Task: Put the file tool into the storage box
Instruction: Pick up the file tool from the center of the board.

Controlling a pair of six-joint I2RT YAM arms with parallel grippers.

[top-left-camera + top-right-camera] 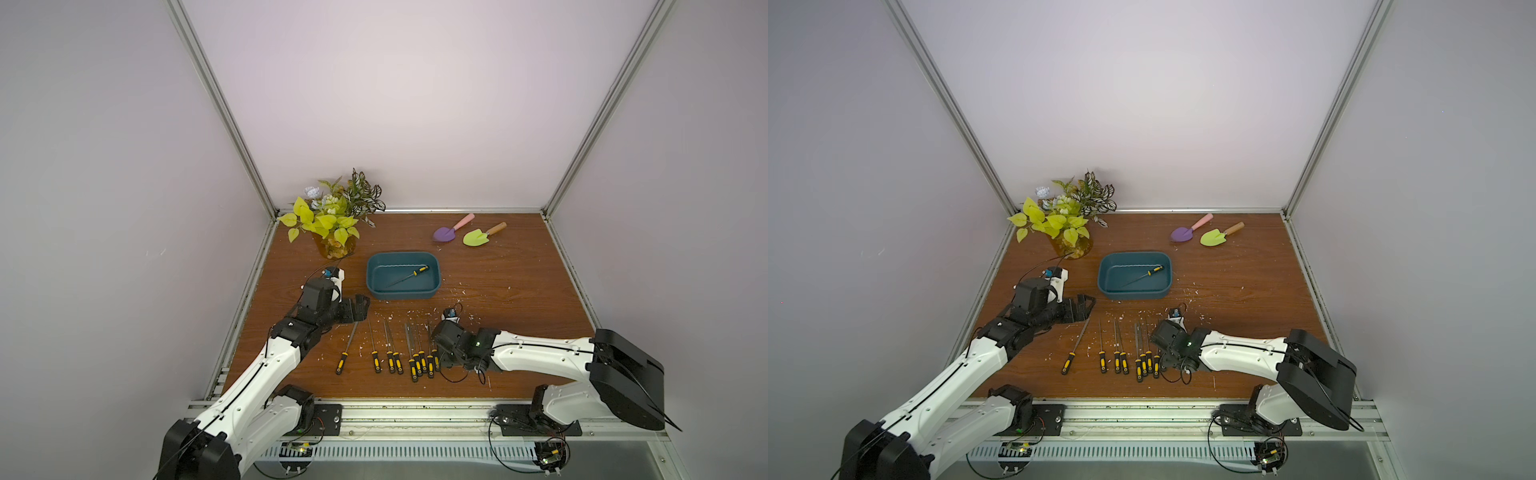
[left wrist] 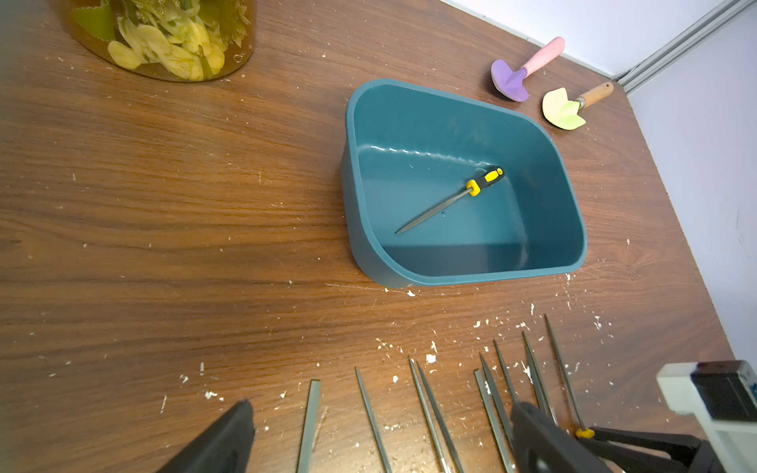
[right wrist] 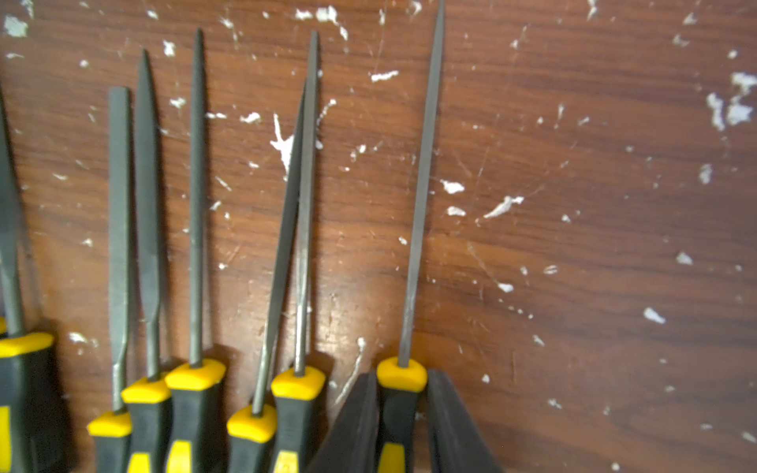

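The dark teal storage box (image 1: pixel 402 254) (image 2: pixel 348 164) stands mid-table with one yellow-and-black-handled file (image 1: pixel 409 276) (image 2: pixel 450 200) lying in it. Several more files (image 1: pixel 390 357) lie in a row near the table's front edge. In the right wrist view my right gripper (image 3: pixel 401 379) is shut on the handle of the rightmost file tool (image 3: pixel 418 204), one finger on each side, and the file lies on the table. My left gripper (image 1: pixel 360 305) (image 2: pixel 381 434) is open, holds nothing, and hovers over the tips at the left end of the row.
A potted plant (image 1: pixel 332 232) stands at the back left. A purple trowel (image 1: pixel 446 232) and a green trowel (image 1: pixel 478 237) lie at the back right. White flecks litter the wooden table (image 1: pixel 498 291) around the files.
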